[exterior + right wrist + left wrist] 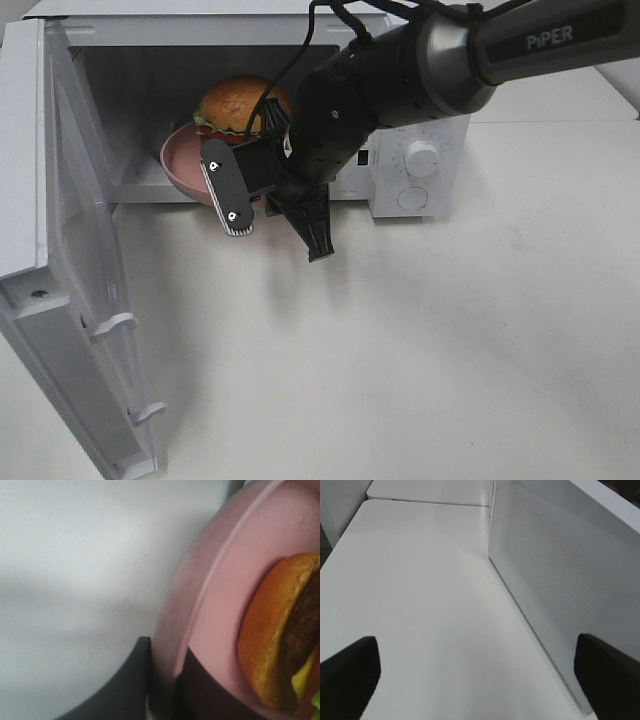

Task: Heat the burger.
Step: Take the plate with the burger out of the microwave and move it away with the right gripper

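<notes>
From up high I see the burger [240, 103] sitting on a round pink plate [180, 160] inside the open white microwave [420, 160], the plate's near rim reaching out over the cavity's front edge. The bun is a glossy golden-brown dome, with a frill of green lettuce and a strip of darker filling showing under it on the side facing me. My right wrist camera is close in on it: the burger [272, 635] shows an orange-brown bun edge, a dark brown patty, a sliver of yellow cheese and a bit of green at the corner, all resting on the plate [220, 595]. The right tool [162, 680] is clenched on the plate's rim, one dark finger under the edge and the other on top of it. In the overhead view that right tool [262, 195] hangs just in front of the cavity, over the white bench [420, 350]. The microwave door [70, 250] stands swung wide at the left. The left tool [480, 680] is released, its two fingertips [350, 675] spread far apart above the bench, just beside the door's perforated panel [560, 580].
</notes>
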`<state>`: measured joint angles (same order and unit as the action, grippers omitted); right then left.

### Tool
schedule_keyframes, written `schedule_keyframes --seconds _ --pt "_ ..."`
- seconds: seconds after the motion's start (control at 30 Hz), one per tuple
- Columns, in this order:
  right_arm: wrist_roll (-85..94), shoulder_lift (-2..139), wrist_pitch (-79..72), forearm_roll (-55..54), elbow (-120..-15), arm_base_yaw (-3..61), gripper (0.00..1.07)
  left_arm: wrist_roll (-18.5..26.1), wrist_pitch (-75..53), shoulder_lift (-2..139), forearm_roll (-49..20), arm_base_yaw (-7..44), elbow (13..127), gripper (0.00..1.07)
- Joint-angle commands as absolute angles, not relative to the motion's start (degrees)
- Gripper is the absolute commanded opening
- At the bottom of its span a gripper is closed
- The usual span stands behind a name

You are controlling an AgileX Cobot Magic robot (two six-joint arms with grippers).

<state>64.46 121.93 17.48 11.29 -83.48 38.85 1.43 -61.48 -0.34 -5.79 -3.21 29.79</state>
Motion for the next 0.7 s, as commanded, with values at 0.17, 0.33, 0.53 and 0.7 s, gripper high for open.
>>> schedule_keyframes --seconds 0.17,0.33,0.53,0.7 --pt "63.54 114.59 4.53 11.69 -73.05 38.96 0.0 1.38 -61.48 -1.32 -5.79 -3.38 29.74 0.98" --pt "63.54 110.87 -0.86 12.2 -66.52 38.96 0.0 1.38 -61.48 -1.32 -5.79 -3.38 29.74 0.98" --pt "63.25 107.54 -4.07 13.75 -60.79 38.96 0.0 1.38 -61.48 -1.32 -5.79 -3.38 29.74 0.98" --pt "63.25 103.3 -5.73 14.32 -54.83 38.96 0.0 1.38 -61.48 -1.32 -5.79 -3.38 29.74 0.98"
